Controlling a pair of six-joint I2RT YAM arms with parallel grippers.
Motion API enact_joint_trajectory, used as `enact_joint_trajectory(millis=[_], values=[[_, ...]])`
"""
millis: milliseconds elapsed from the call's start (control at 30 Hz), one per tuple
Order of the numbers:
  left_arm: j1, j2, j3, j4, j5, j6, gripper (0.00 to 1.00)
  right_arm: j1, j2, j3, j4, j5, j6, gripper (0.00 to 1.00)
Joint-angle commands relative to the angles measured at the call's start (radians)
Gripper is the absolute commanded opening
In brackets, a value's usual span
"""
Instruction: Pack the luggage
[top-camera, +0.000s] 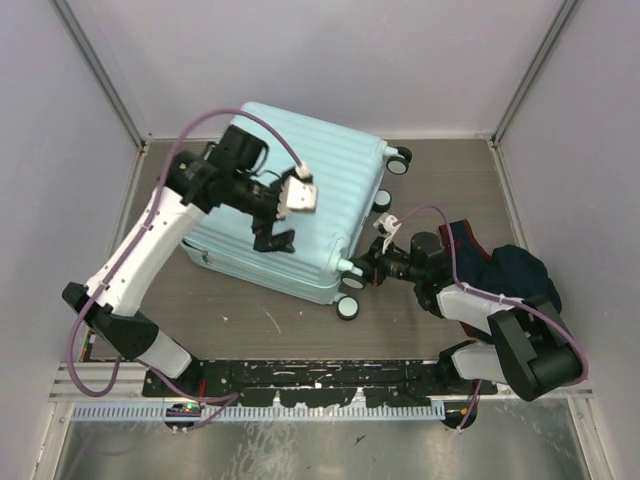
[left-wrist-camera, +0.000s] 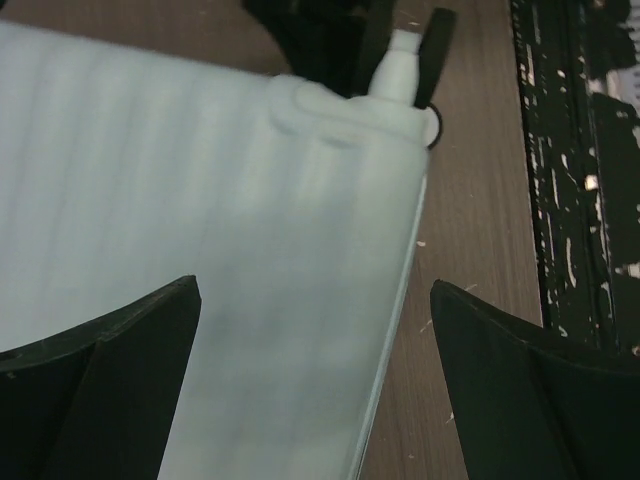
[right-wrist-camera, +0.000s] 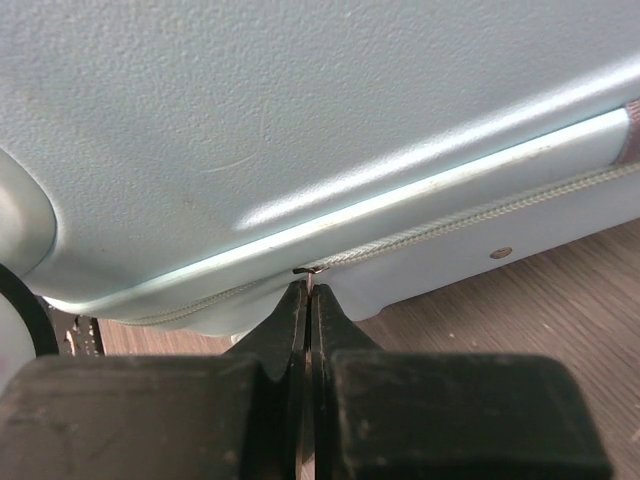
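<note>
my right gripper (right-wrist-camera: 310, 296) is pinched together on the zipper pull (right-wrist-camera: 308, 271), low at the seam, which i judge is so i can drag it along the track. my left gripper (left-wrist-camera: 312, 300) hangs spread wide over the ribbed lid (touching or not, i can't tell), i'd guess to steady the shell. the luggage (top-camera: 340, 170) lies flat, lid up, on the table (top-camera: 250, 320), wheels toward my right arm. a dark bundle (top-camera: 520, 268) sits outside it, beyond that arm.
</note>
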Motion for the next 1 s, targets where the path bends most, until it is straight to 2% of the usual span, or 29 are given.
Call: enact_joint_trajectory(millis=[0,167,467,700,833,967], values=[[-0.204,-0.046,-0.045,-0.061,-0.152,0.217,0.98,0.067,0.004,0.066,0.149,0.009,0.043,0.01],[-0.370,0.064,0.009,-0.076,-0.243,0.228,0.99,0.072,0.009,0.074,0.160,0.045,0.035,0.01],[-0.480,0.205,0.062,0.025,-0.265,0.203,0.91,0.070,-0.015,0.049,0.164,0.066,0.011,0.01],[-0.491,0.259,0.030,0.095,-0.277,0.153,0.74,0.069,-0.019,0.045,0.164,0.081,0.018,0.01],[-0.492,0.271,0.018,0.070,-0.277,0.159,0.64,0.062,-0.021,0.046,0.154,0.081,0.013,0.01],[-0.492,0.263,-0.016,0.034,-0.277,0.185,0.49,0.044,-0.032,0.049,0.158,0.079,-0.008,0.01]])
